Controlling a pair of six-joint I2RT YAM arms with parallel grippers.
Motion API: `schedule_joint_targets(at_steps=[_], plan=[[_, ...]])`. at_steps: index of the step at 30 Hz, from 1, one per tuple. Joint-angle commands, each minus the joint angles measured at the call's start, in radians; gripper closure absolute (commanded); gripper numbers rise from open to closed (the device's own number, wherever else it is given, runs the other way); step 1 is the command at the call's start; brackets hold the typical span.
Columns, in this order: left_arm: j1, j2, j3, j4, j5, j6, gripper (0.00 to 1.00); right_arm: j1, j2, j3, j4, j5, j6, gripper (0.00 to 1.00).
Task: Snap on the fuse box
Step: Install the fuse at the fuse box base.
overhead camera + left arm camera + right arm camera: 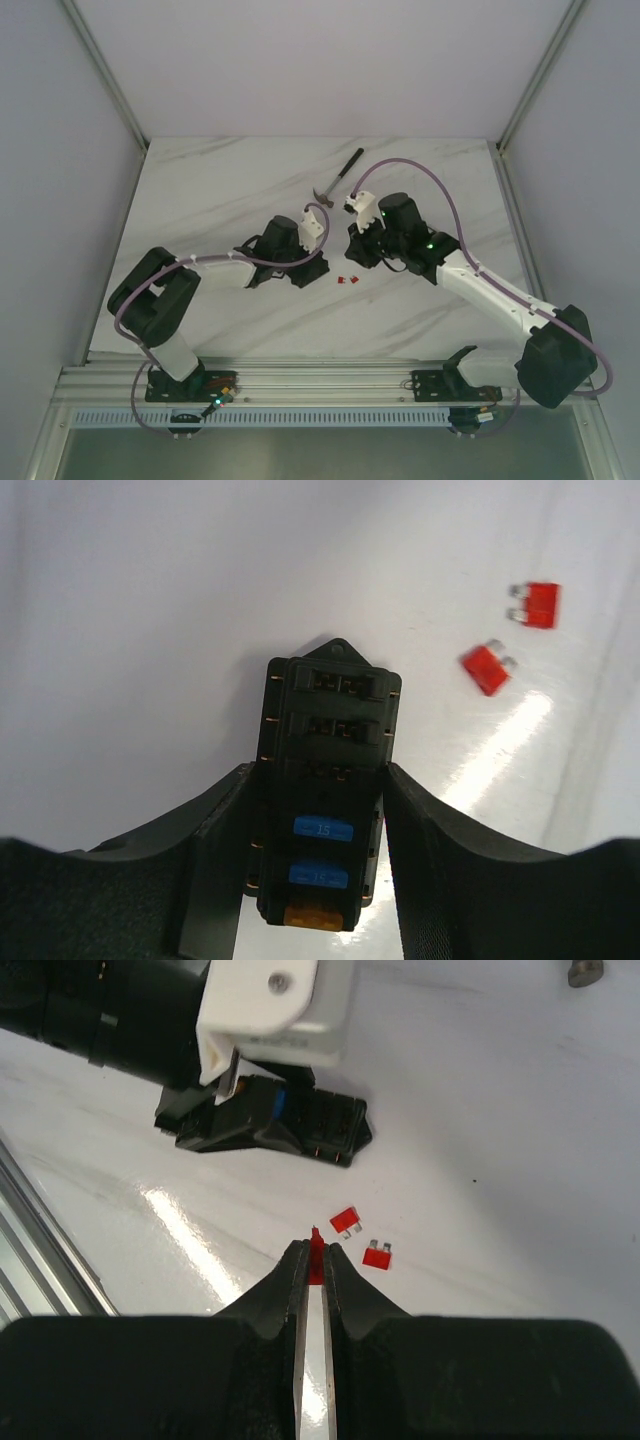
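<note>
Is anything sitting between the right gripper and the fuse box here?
Two loose fuses lie on the table between them. The right gripper pinches a red fuse; the left gripper clamps the fuse box at its filled end, empty slots exposed.

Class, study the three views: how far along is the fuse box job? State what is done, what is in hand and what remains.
Done: two blue fuses and an orange fuse sit in the fuse box. In hand: the left gripper clamps its sides; the right gripper pinches a red fuse. Left: three slots stand empty and two loose fuses lie nearby, so fitting probably remains.
</note>
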Motion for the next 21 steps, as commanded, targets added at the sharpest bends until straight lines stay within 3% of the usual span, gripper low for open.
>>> schedule_joint_targets(at_steps=[1,8,15,21], plan=[[-0.038,-0.019,-0.026,-0.073,0.141,0.040,0.48,-0.002,0.004,-0.013,-0.018,0.015,0.043,1.00],[-0.123,-0.061,-0.060,-0.084,0.132,0.005,0.42,0.029,0.004,-0.004,-0.076,0.081,0.130,1.00],[-0.133,-0.150,-0.080,-0.073,-0.045,-0.122,0.20,0.072,0.050,0.025,-0.110,0.145,0.250,1.00],[-0.131,-0.318,-0.154,-0.056,-0.125,-0.299,0.14,0.138,0.115,0.083,-0.170,0.266,0.328,1.00]])
